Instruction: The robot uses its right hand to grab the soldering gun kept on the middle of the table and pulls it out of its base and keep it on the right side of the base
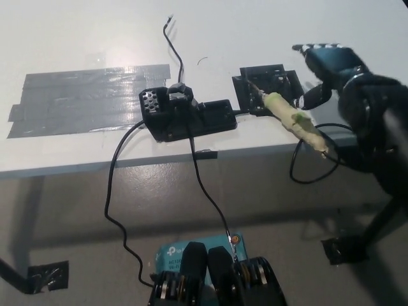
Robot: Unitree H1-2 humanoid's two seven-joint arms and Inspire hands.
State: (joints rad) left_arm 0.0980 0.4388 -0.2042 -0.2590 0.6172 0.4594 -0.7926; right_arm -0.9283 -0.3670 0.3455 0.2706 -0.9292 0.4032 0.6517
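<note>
One right hand (328, 67) hovered fingers apart, holding nothing, just right of the iron (290, 118) lying on the surface (255, 32) beside the base (188, 115).

Soldering gun (290, 116) lies right of base (188, 118) on table (268, 32).

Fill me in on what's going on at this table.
The robot's black right hand hangs open above the table's right end, holding nothing. The soldering gun lies to the right of its base, its tip resting on a small black block and its pale handle sticking out past the table's front edge, its cord looping below. A patch of grey tape lies to the left. The left hand is out of view.
</note>
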